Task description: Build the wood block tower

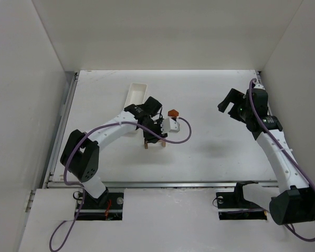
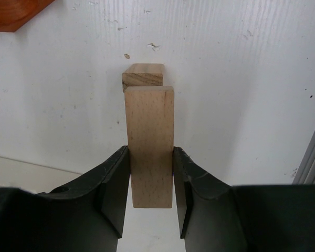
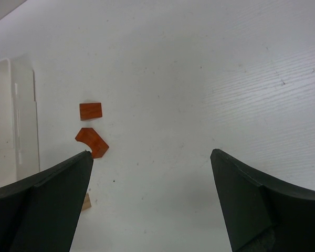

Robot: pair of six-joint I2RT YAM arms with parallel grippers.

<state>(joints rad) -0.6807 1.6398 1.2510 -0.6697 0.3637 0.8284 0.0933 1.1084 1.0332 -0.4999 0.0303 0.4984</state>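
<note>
Left tool [image 2: 151, 178] clamped on a tan wooden block [image 2: 151, 131]; right tool [image 3: 151, 155] raised, jaws wide apart.
The wood block tower's parts sat left of the middle of the table [image 1: 210, 157]: the held block, a second tan block [image 2: 143, 74] just beyond its far end, and two orange-red pieces [image 3: 90, 111] lying loose nearby, beside a white tray [image 1: 136, 94].
</note>
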